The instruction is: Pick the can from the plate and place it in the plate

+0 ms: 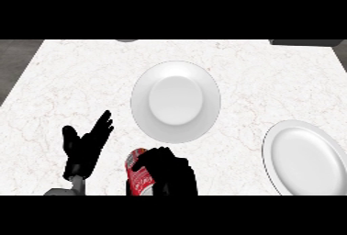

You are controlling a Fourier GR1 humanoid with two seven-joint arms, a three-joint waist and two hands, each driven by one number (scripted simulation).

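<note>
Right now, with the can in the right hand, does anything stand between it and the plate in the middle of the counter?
Nothing visible does. The right hand is curled round the red can, just below the middle plate. Only bare counter lies between them. The left hand rests open at the left, off that path.

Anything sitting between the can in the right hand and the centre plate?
Nothing: in the head view only bare marble counter separates the red can, held by the right hand, from the centre plate.

Two matte black hands, left (86, 147) and right (173, 172), on grey forearms.
</note>
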